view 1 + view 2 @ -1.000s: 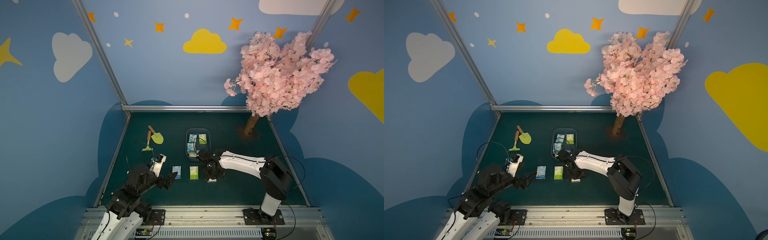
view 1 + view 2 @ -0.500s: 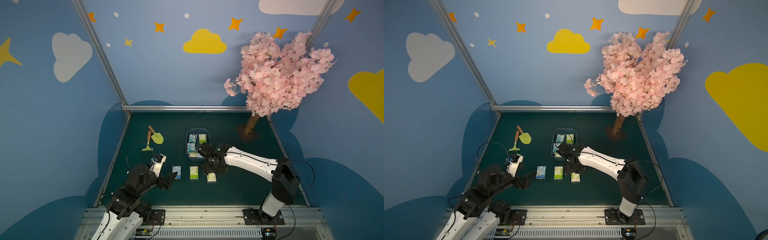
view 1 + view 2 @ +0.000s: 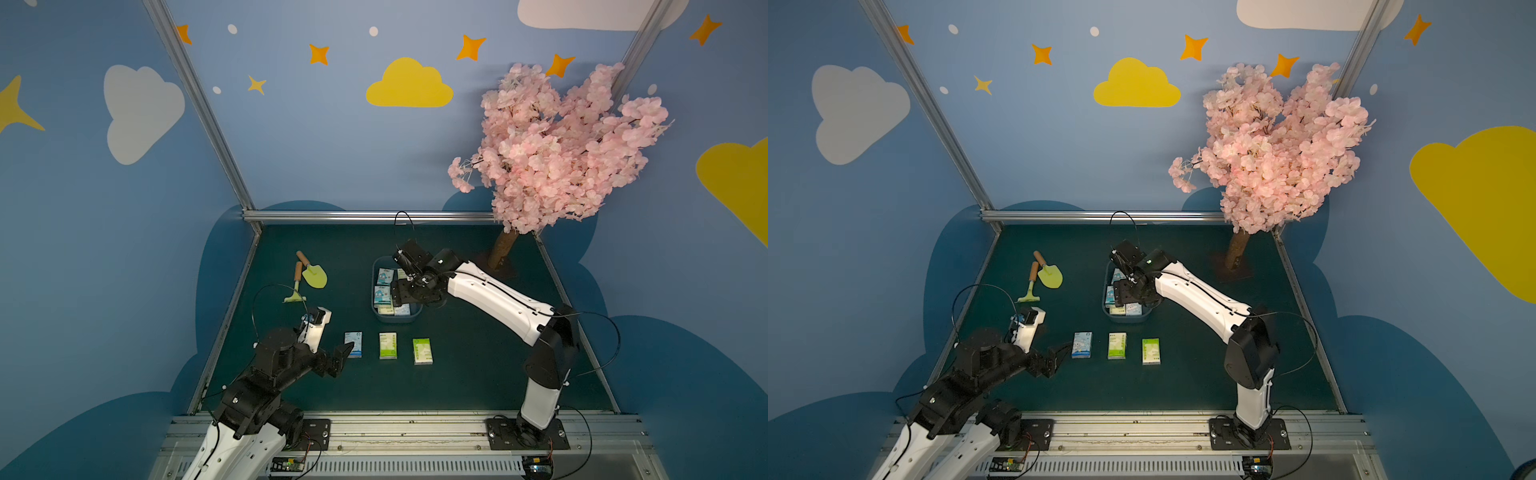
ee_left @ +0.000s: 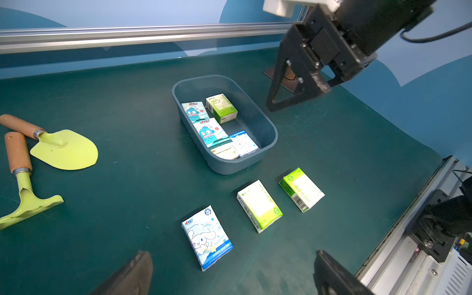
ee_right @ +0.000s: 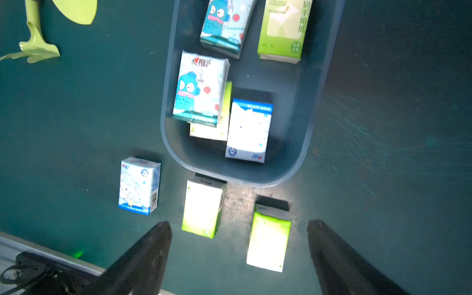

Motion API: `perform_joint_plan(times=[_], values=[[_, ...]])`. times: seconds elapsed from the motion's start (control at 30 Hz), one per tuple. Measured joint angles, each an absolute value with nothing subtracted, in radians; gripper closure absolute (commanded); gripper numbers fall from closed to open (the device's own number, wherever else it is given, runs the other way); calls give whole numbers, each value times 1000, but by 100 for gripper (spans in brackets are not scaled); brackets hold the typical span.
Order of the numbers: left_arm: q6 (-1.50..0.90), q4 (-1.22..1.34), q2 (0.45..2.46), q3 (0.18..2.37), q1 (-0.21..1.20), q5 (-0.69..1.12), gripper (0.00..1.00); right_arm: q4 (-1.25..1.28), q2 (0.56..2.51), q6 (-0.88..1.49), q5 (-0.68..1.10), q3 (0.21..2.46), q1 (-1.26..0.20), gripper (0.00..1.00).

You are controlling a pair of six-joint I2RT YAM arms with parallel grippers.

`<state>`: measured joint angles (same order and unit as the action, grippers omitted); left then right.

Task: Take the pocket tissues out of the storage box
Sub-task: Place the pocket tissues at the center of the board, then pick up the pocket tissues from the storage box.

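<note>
Nearest the robot, the left claw [image 3: 338, 358] hangs wide open and empty just beside a blue-white pack [image 4: 207, 237]. That pack is one end of a row of three pocket tissues already out on the table [image 4: 127, 102], followed by a middle lime pack [image 4: 259, 205] and an end lime pack [image 4: 301, 190]. Behind the row sits the storage box [image 4: 229, 166], its long axis running away from the robot, with five packs inside. The right claw [image 5: 237, 255], jaws spread and holding nothing, hovers over the box, so the right arm is plainly the nearer one. Closest to it seems to be the white-and-blue pack [image 5: 249, 130] at the box's near end. It lies flat with its long axis along the box, so the jaws look set to straddle its short width. Beside it a teal cartoon pack [image 5: 199, 89] rests on a lime-edged pack [image 5: 212, 132], of which only a strip shows. Farther in lie a second teal pack [image 5: 224, 23] and a far lime pack [image 5: 283, 28]. In both top views the right arm covers much of the box. I cannot tell the claw's height above the packs.
</note>
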<state>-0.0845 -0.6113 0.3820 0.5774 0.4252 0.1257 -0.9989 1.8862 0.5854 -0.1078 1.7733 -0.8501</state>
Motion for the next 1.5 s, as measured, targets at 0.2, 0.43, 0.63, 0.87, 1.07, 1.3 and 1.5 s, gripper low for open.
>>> perform_joint_plan(times=[0.2, 0.43, 0.63, 0.87, 1.07, 1.3, 1.5], values=[[-83, -611, 373, 577, 425, 114, 0, -983, 2019, 559, -34, 1859, -813, 15], [-82, -612, 364, 577, 425, 101, 0, -962, 2133, 548, 40, 1951, -801, 17], [-82, -612, 352, 577, 425, 89, 0, -946, 2208, 542, 75, 2020, -793, 21], [-81, -612, 348, 577, 425, 75, 0, -943, 2265, 542, 113, 2056, -787, 23], [-81, -612, 347, 577, 425, 71, 0, -938, 2312, 542, 143, 2101, -787, 24], [-81, -612, 347, 577, 425, 67, 0, -939, 2358, 543, 160, 2143, -785, 29], [-78, -612, 347, 577, 425, 59, 0, -940, 2364, 544, 159, 2145, -780, 33]])
